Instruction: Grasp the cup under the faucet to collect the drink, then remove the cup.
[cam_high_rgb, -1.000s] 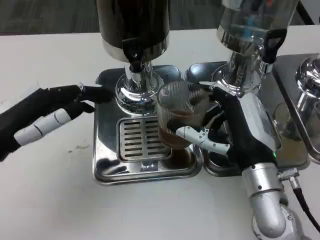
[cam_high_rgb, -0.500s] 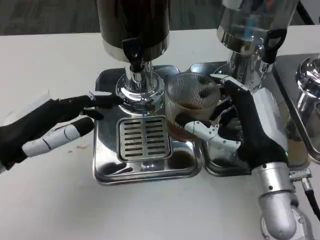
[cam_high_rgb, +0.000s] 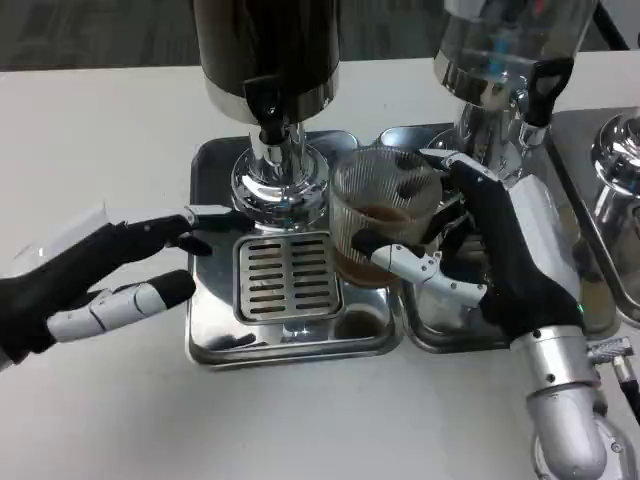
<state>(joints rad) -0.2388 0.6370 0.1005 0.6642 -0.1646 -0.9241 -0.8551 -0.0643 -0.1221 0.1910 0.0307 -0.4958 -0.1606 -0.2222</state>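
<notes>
A clear ribbed cup (cam_high_rgb: 385, 215) with brown drink in its bottom is held by my right hand (cam_high_rgb: 490, 255), whose fingers wrap around its right side and front. The cup hangs over the right edge of the left drip tray (cam_high_rgb: 215, 330), to the right of the dark dispenser's faucet (cam_high_rgb: 268, 118). My left hand (cam_high_rgb: 95, 280) lies over the table at the tray's left edge, fingers spread and holding nothing, its fingertips near the dispenser's chrome base (cam_high_rgb: 278, 190).
A slotted grate (cam_high_rgb: 288, 278) sits in the left tray. A second, clear dispenser (cam_high_rgb: 500, 60) stands over the right drip tray (cam_high_rgb: 440, 335). Another chrome dispenser base (cam_high_rgb: 618, 160) is at the far right. White table lies in front.
My right hand has carried the cup up and to the right, away from the grate, then barely moved. My left hand has slid right and down toward the tray's left edge.
</notes>
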